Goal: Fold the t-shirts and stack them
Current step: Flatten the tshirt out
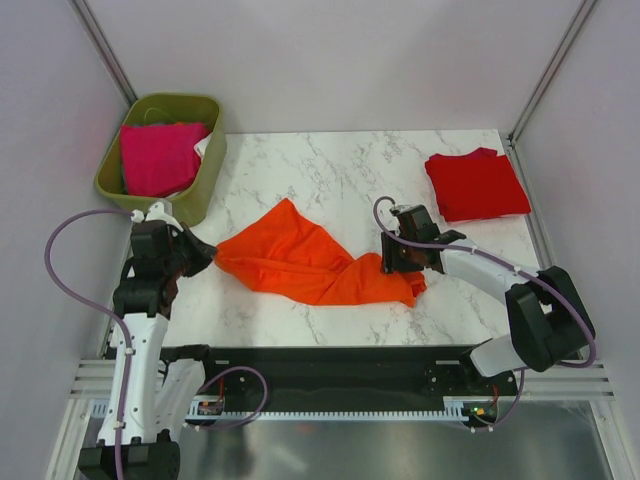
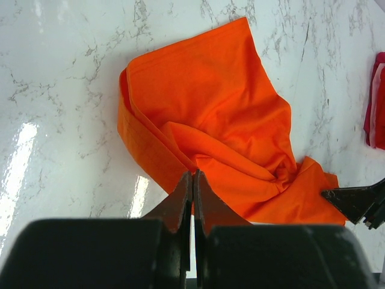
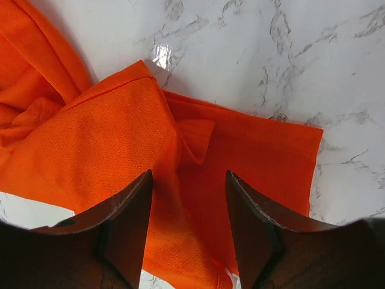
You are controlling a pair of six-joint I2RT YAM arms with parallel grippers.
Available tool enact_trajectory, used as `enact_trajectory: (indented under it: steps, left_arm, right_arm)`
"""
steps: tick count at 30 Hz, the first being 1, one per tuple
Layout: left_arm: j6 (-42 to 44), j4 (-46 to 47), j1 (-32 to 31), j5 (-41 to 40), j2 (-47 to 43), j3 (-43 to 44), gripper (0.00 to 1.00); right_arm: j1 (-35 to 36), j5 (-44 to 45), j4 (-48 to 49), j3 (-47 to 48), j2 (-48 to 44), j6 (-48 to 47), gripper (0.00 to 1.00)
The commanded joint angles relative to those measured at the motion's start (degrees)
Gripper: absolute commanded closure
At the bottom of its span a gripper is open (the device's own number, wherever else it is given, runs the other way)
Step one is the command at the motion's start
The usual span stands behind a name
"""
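Observation:
The orange t-shirt [image 1: 310,262] lies crumpled in the middle of the marble table; it also shows in the left wrist view [image 2: 216,114] and the right wrist view [image 3: 120,138]. My left gripper [image 1: 207,256] is at its left edge, jaws shut [image 2: 193,177] with a sliver of orange cloth pinched between them. My right gripper [image 1: 390,262] is open [image 3: 189,180], its fingers straddling the shirt's right end just above the cloth. The red t-shirt [image 1: 476,184] lies folded at the back right. The magenta t-shirt [image 1: 158,157] sits in the bin.
The olive-green bin [image 1: 205,178] stands at the back left, just behind my left arm. The right arm's fingers [image 2: 355,201] show in the left wrist view beyond the orange cloth. Grey walls enclose the marble table [image 1: 330,165].

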Motion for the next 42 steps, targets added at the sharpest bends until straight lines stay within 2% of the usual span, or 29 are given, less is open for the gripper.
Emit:
enact_trajectory:
  steps: [1, 2, 4, 5, 6, 8, 9, 12, 15, 17, 19, 21, 23, 24, 26, 27, 29, 30, 31, 33, 34, 35, 36, 38, 40, 42]
  left_arm:
    - [0.98, 1.91, 0.23, 0.59, -1.04, -0.18, 0.98]
    - [0.89, 1.91, 0.23, 0.59, -0.96, -0.18, 0.98]
    - [0.89, 1.91, 0.23, 0.59, -1.22, -0.27, 0.98]
    - [0.89, 1.91, 0.23, 0.59, -1.31, -0.18, 0.98]
    - [0.89, 1.91, 0.23, 0.50, -1.22, -0.18, 0.98]
    - [0.80, 1.91, 0.23, 0.33, -1.22, -0.27, 0.98]
    - [0.71, 1.99, 0.23, 0.32, -1.13, -0.27, 0.98]
    - [0.54, 2.17, 0.23, -0.20, 0.00, -0.45, 0.98]
    - [0.54, 1.65, 0.32, -1.95, 2.37, 0.25, 0.98]
    - [0.71, 0.33, 0.23, -2.92, 3.26, 1.57, 0.98]
    - [0.80, -0.02, 0.32, -4.42, 3.44, 1.66, 0.98]
    - [0.62, -0.38, 0.32, -5.82, 2.83, 1.75, 0.98]
    - [0.19, -1.25, 0.32, -9.14, 1.42, 2.02, 0.98]
    - [-0.16, -1.78, 0.32, -11.00, 0.90, 2.28, 0.98]
    - [-1.48, -2.74, 0.41, -14.68, -1.04, 2.63, 0.98]
    - [-1.75, -2.92, 0.41, -15.31, -1.83, 2.54, 0.98]
    - [-2.36, -2.84, 0.41, -15.58, -3.23, 2.28, 0.98]
    - [-2.45, -2.75, 0.41, -15.67, -3.33, 2.11, 0.98]
    - [-2.45, -2.75, 0.32, -15.76, -3.33, 2.19, 0.98]
    - [-2.36, -2.84, 0.41, -15.24, -2.80, 2.19, 0.98]
    - [-2.36, -2.75, 0.32, -15.06, -2.45, 2.19, 0.98]
    - [-2.28, -2.84, 0.41, -14.80, -2.36, 2.19, 0.98]
    - [-2.28, -2.75, 0.41, -14.18, -2.19, 2.19, 0.98]
    - [-2.28, -2.75, 0.41, -13.92, -2.27, 2.10, 0.98]
    - [-2.28, -2.66, 0.32, -13.83, -2.19, 2.10, 0.98]
    - [-2.19, -2.49, 0.41, -13.56, -2.19, 1.93, 0.98]
  right_arm:
    - [0.32, -3.12, 4.01, -0.27, -1.83, 0.51, 0.43]
    - [0.24, -3.39, 4.19, -0.27, -2.01, 0.43, 0.45]
    - [0.32, -2.95, 4.62, -0.10, -2.27, 0.42, 0.57]
    - [0.32, -3.12, 4.97, 0.17, -2.45, 0.42, 0.65]
    - [0.24, -3.13, 5.33, 0.43, -2.27, 0.42, 0.79]
    - [0.32, -2.43, 6.12, 2.18, -1.66, 0.25, 0.96]
    - [0.32, -1.38, 6.12, 3.06, -0.70, 0.42, 1.00]
    - [-0.03, 2.49, 6.56, 8.33, 3.06, 0.95, 1.00]
    - [-0.64, 4.35, 4.81, 18.95, 9.65, 1.57, 1.00]
    - [-0.64, 3.12, 2.09, 29.23, 12.92, 1.57, 1.00]
    - [-0.73, -3.89, 0.68, 36.86, 15.13, 1.57, 1.00]
    - [-0.64, -7.24, 1.19, 38.83, 12.95, 2.00, 1.00]
    - [-0.64, -10.50, 4.44, 36.48, 9.09, 1.40, 1.00]
    - [-0.73, -10.33, 5.67, 34.38, 3.32, 0.70, 1.00]
    - [-0.64, -6.74, 9.10, 24.73, -3.73, -0.01, 1.00]
    - [-0.64, -5.08, 10.67, 16.60, -11.16, 0.33, 1.00]
    - [-0.82, 1.25, 11.13, 7.86, -18.85, 1.91, 1.00]
    - [-0.90, 2.66, 11.22, 3.64, -26.37, 2.70, 1.00]
    - [-0.82, 6.16, 10.52, -4.41, -30.01, 4.89, 1.00]
    - [-0.90, 8.64, 9.47, -12.01, -41.05, 8.40, 0.84]
    - [-0.82, 8.91, 9.46, -18.40, -44.51, 11.29, 0.70]
    - [-0.90, 7.96, 9.37, -20.81, -47.59, 12.02, 0.40]
    - [-0.91, 7.69, 9.20, -22.66, -52.84, 12.46, 0.31]
    - [-0.99, 8.91, 6.22, -24.35, -56.22, 12.99, 0.22]
    - [-0.91, 9.27, 5.42, -23.65, -57.47, 12.47, 0.22]
    - [-0.91, 7.52, 5.85, -21.64, -53.81, 11.50, 0.24]
